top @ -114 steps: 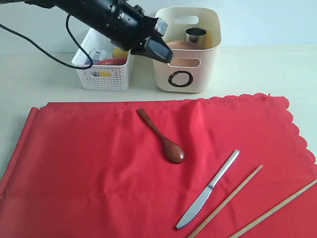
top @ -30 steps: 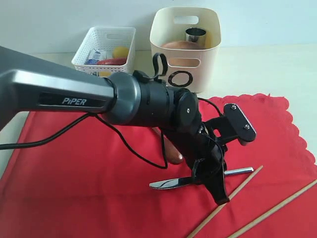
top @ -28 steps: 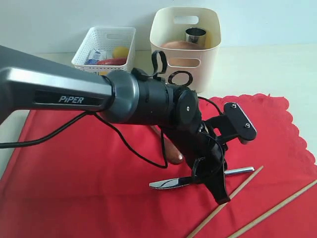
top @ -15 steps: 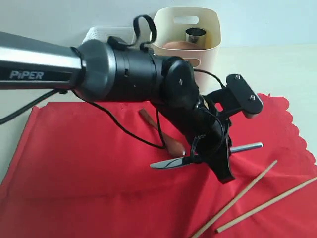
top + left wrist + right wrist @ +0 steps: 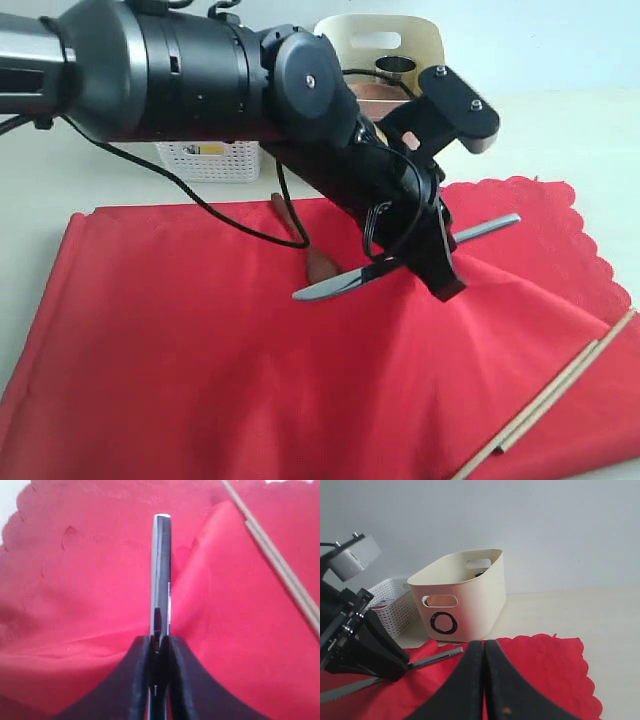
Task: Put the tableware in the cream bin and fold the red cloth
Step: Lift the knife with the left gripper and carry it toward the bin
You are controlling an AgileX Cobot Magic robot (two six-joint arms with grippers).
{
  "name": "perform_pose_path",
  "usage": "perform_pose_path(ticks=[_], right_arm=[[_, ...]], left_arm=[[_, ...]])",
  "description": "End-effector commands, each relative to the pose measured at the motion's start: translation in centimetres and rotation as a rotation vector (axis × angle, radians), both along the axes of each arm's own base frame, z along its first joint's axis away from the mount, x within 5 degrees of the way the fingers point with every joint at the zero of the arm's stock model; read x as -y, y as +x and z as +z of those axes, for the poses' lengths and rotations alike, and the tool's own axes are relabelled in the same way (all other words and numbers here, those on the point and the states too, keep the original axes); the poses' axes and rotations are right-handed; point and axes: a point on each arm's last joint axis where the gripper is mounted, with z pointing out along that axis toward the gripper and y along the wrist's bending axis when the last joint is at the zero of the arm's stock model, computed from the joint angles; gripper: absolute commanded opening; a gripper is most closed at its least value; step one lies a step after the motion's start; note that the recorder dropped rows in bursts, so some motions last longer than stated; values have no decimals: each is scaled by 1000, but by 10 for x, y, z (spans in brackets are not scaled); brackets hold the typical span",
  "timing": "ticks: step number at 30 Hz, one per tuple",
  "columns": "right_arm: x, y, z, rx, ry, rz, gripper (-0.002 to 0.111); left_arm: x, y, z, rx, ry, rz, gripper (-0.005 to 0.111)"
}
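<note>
We note the left fingers (image 5: 140,680) clamped on the serrated knife (image 5: 335,285), held crosswise; cream bin (image 5: 475,597) lies just beyond.

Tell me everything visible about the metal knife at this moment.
The metal knife looks like one piece of shiny steel, with a tapering blade and a flat, square-ended handle. The left end effector is shut on it about midway, so blade and handle stick out to either side. It hangs roughly level, seemingly just above the rumpled red cloth; a raised fold of the cloth is caught up with it at the fingers.
</note>
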Motion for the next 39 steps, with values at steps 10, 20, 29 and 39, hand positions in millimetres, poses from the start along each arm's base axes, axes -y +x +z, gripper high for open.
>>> perform_pose_path(ticks=[10, 20, 29, 39], right_arm=[[0, 0, 0, 11, -7, 1, 0], [0, 0, 0, 11, -7, 1, 0], [0, 0, 0, 11, -7, 1, 0], [0, 0, 0, 11, -7, 1, 0]], left_arm=[[6, 5, -57, -90, 90, 16, 63], [0, 2, -79, -161, 207, 15, 62], [2, 6, -105, -157, 228, 30, 59], [1, 4, -110, -177, 254, 18, 0]])
